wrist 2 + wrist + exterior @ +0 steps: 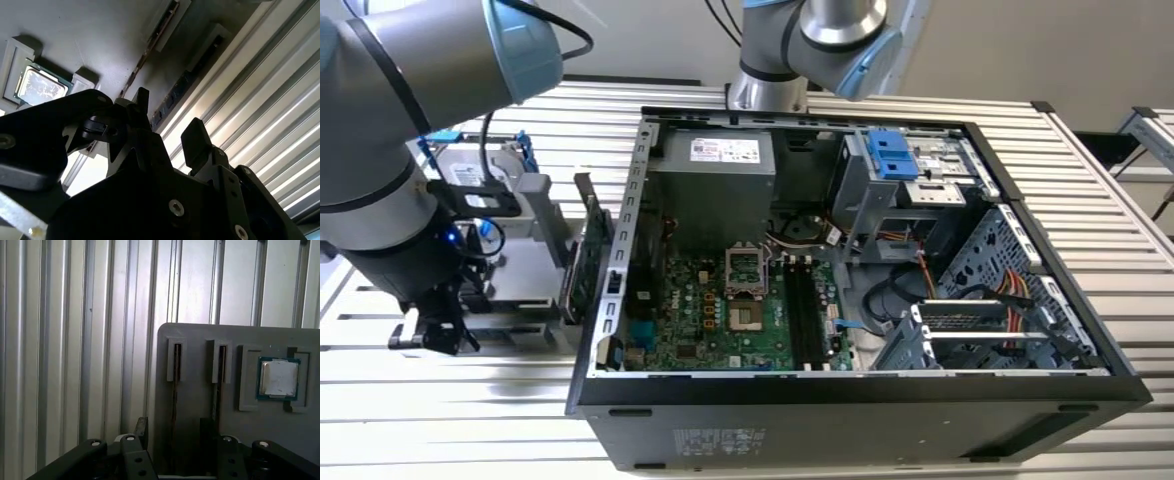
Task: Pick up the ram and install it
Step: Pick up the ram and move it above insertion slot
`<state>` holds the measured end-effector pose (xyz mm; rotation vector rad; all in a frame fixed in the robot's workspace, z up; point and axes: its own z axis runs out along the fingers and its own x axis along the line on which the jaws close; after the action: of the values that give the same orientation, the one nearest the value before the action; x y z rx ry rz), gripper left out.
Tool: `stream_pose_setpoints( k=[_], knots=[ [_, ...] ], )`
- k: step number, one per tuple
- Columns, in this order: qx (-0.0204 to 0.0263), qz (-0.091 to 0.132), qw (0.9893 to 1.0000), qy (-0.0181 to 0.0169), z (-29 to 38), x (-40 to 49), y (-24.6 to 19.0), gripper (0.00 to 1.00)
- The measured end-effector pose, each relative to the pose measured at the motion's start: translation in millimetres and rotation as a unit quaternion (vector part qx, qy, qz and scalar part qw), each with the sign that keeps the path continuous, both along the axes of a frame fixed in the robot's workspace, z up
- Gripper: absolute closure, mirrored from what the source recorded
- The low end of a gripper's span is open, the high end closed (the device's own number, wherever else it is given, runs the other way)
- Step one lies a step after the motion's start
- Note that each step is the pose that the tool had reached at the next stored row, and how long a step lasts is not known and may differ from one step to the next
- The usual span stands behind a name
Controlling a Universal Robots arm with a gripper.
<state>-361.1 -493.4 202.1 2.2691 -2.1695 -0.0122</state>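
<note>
1. The slatted table [454, 400] carries everything. The open computer case [854, 420] lies across its middle, and a grey holder [520, 240] sits just beside the case wall, toward the table edge at the exterior view's left. The holder looks loose on the slats, so I judge that a sideways pull could drag it.
2. The motherboard [707, 310] lies flat in the case, with its dark memory slots [803, 310] near the middle. The case walls stand high around them, so a stick carried low could strike a wall.
3. The gripper [175, 425] hangs over the holder with its fingers [142, 427] released and spread, grasping nothing.
4. The ram [174, 390] stands on edge in the holder's groove that is farther from the processor, and it runs in between the spread fingers. I cannot tell whether either finger touches it. If the fingers are off-centre, closing could tilt the thin board or jam it in the groove.
5. A second stick [219, 385] stands in the next groove, just beside one finger. That finger could catch it.
6. The processor [278, 378] rests in its pocket, apart from the fingers. It seems at little risk.
</note>
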Motion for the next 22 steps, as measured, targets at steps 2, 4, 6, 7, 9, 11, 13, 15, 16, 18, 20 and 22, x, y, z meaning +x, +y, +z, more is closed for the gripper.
stream_pose_setpoints(
  k=[2,4,6,7,9,11,13,15,16,18,20,22],
  knots=[
    [0.0000,0.000,1.0000,0.0000,-2.0,0.0,0.0,0.00],
    [-0.0001,0.000,1.0000,0.0000,-3.7,0.0,0.0,0.00],
    [-0.0001,0.000,1.0000,0.0000,-5.1,0.0,0.0,0.00],
    [0.0000,0.000,1.0000,-0.0001,-5.8,0.0,0.0,0.00],
    [0.0000,0.000,1.0000,0.0000,-7.3,0.0,0.0,0.00],
    [-0.0001,0.000,1.0000,0.0000,-8.5,0.0,0.0,0.00],
    [-0.0001,0.000,1.0000,0.0000,-9.7,0.0,0.0,0.00],
    [-0.0001,0.000,1.0000,0.0001,-9.9,0.0,0.0,0.00],
    [-0.0001,0.000,1.0000,0.0001,-10.0,0.0,0.0,0.00],
    [0.0000,0.000,1.0000,0.0000,-10.3,0.0,0.0,0.00],
    [-0.0001,0.000,1.0000,0.0000,-10.3,0.0,0.0,0.00],
    [0.0000,0.000,1.0000,0.0000,-10.5,0.0,0.0,1.00]
  ],
)
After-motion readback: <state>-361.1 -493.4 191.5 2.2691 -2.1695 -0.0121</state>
